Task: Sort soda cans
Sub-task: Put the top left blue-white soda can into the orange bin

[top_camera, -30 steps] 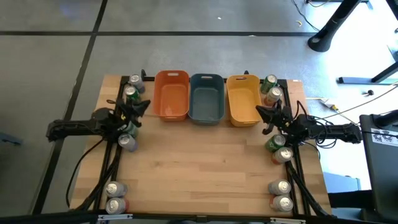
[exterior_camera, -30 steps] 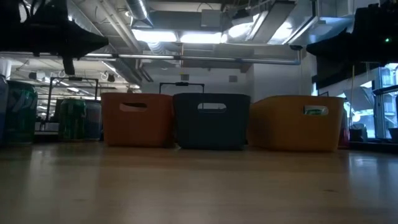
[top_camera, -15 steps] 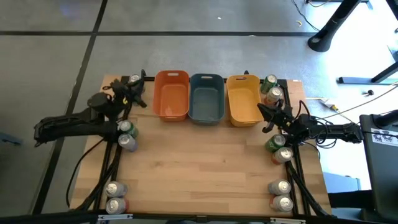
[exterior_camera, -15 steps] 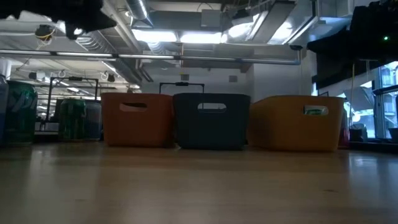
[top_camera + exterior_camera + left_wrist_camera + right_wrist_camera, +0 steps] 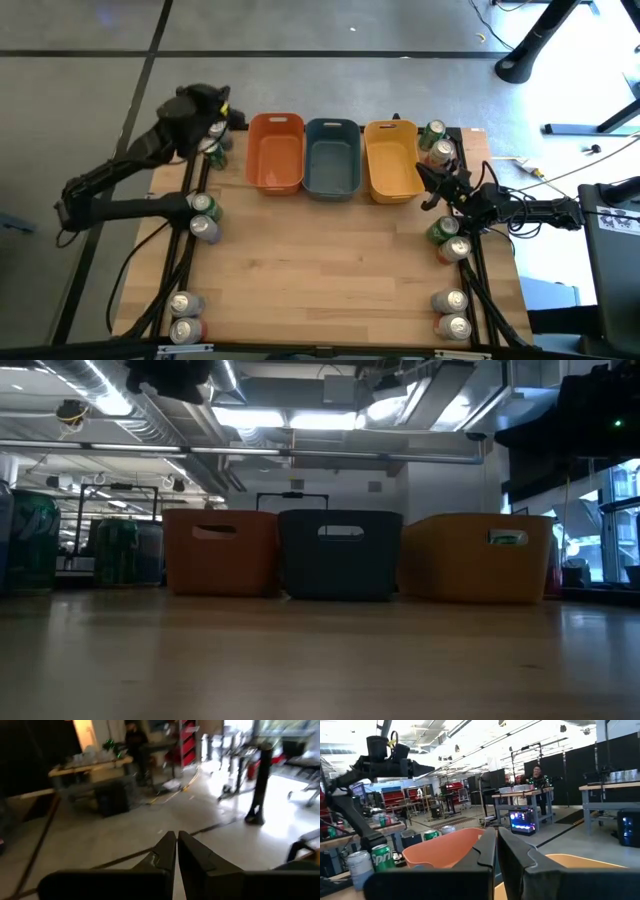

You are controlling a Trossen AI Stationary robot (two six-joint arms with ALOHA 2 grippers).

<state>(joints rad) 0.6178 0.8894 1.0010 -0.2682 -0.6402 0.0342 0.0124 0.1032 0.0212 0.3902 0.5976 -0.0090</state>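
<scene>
Soda cans stand in pairs along both table edges, none grasped. The right gripper, fingers closed and empty, hovers beside the yellow bin; the left gripper, likewise closed, is raised above the far-left cans. Sorting appears unstarted: next, a gripper must open and descend on a can. The orange bin, grey-blue bin and yellow bin sit empty.

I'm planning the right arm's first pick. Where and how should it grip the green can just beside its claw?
Probably grip the green can across its round side wall, about mid-height, coming in level from the table's middle. It stands upright, silver top up, so its curved sides suit the two fingers. A silver-topped can sits close beside it, so the right claw, now shut, should open just enough to clear it.
</scene>
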